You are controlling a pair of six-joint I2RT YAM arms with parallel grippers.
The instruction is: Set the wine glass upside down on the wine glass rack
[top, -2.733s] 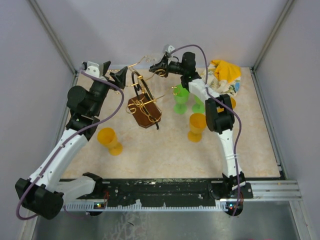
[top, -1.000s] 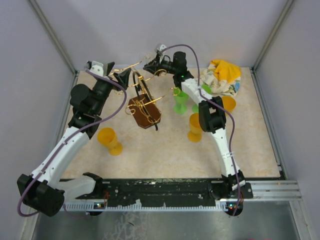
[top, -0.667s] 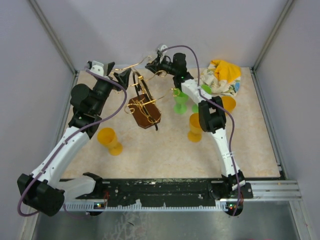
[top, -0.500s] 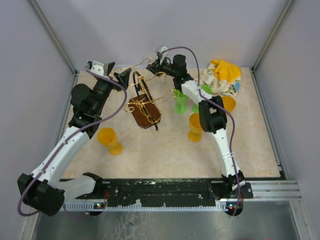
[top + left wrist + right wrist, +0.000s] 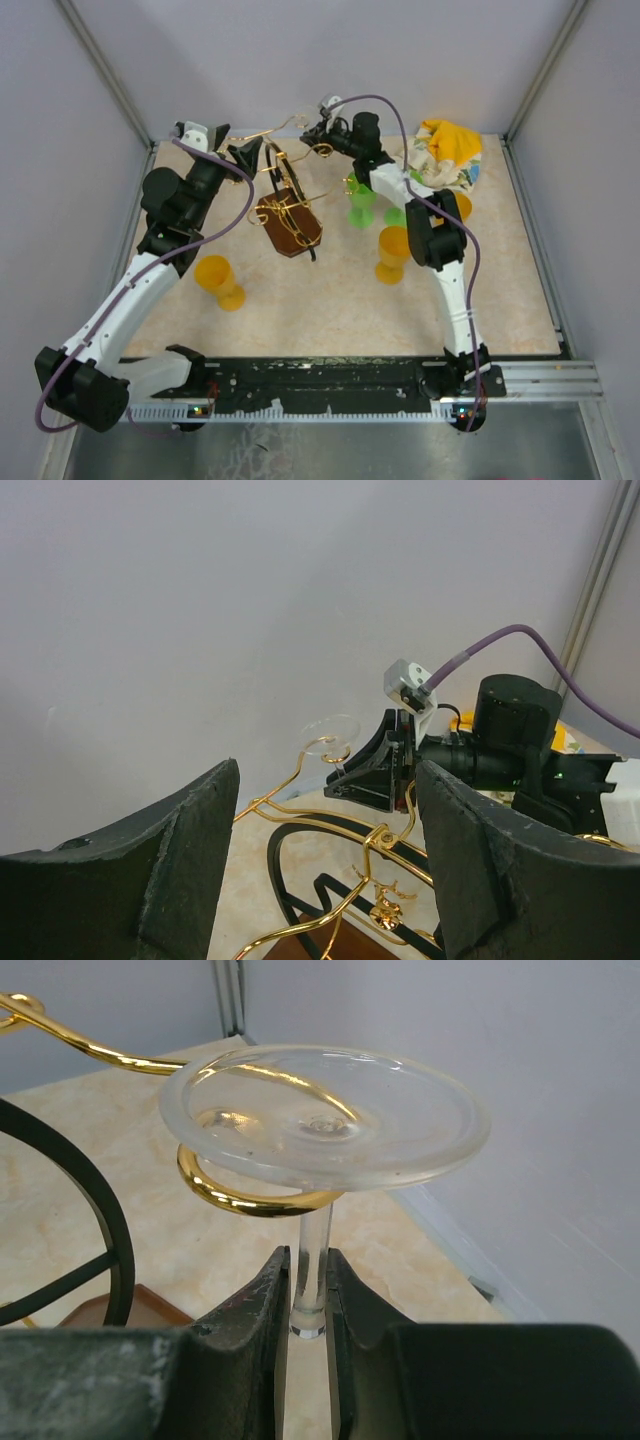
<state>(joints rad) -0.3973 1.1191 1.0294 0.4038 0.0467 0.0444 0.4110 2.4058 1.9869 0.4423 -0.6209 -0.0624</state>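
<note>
The wine glass rack (image 5: 289, 222) is gold wire on a dark brown base, tilted, at the back middle. The clear wine glass (image 5: 325, 1115) is foot up. Its foot sits just over a curled gold arm tip (image 5: 250, 1198), and its stem (image 5: 309, 1260) runs down through the curl. My right gripper (image 5: 307, 1265) is shut on the stem, and the bowl is hidden below the fingers. In the top view the right gripper (image 5: 318, 130) is at the rack's upper arms. My left gripper (image 5: 238, 152) is open, just left of the rack. The left wrist view shows its gripper (image 5: 325, 772) with the rack's wires (image 5: 380, 840) between the jaws and the glass foot (image 5: 335, 732) beyond.
Two green goblets (image 5: 362, 200) stand right of the rack. Orange goblets stand at the left (image 5: 218, 280), the middle right (image 5: 393, 252) and further right (image 5: 457, 207). A yellow and white cloth (image 5: 445, 150) lies in the back right corner. Walls close the back and sides.
My right gripper moved left along the rack's upper arm with the glass, then shifted slightly back right. My left arm has barely moved.
</note>
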